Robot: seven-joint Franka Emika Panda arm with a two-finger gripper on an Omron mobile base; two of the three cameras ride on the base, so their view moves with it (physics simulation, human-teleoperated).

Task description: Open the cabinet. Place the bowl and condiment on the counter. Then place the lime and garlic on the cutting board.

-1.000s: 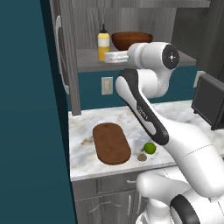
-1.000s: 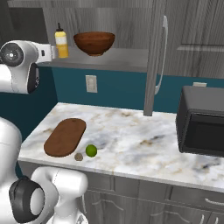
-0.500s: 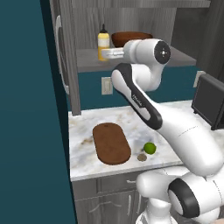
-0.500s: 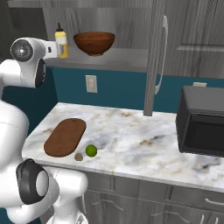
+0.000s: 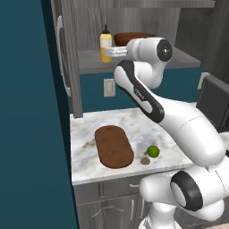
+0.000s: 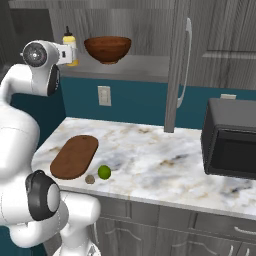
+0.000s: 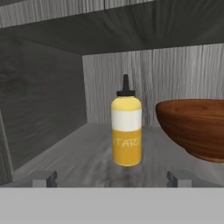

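The cabinet (image 5: 62, 58) stands open, its two doors swung out to the left and right. On its grey shelf (image 6: 130, 70) a yellow condiment (image 7: 126, 131) bottle stands upright, with the dark wooden bowl (image 7: 197, 127) just to its right. My gripper (image 7: 111, 178) is open wide at shelf height, a short way in front of the condiment (image 5: 106, 44) and apart from it. Down on the marble counter (image 6: 150, 150) lies the oval cutting board (image 6: 75, 156). The lime (image 6: 104, 172) and the small garlic (image 6: 90, 179) sit on the marble by the board's near right end.
A black microwave (image 6: 232, 145) stands on the right of the counter. The open right cabinet door (image 6: 177, 65) with its silver bar handle hangs over the counter's middle in the right base view. A teal wall with an outlet (image 6: 104, 95) runs behind.
The arm has swung left and slightly up, bringing the hand closer to the condiment on the shelf. The gripper stayed open; nothing on the shelf or the counter moved.
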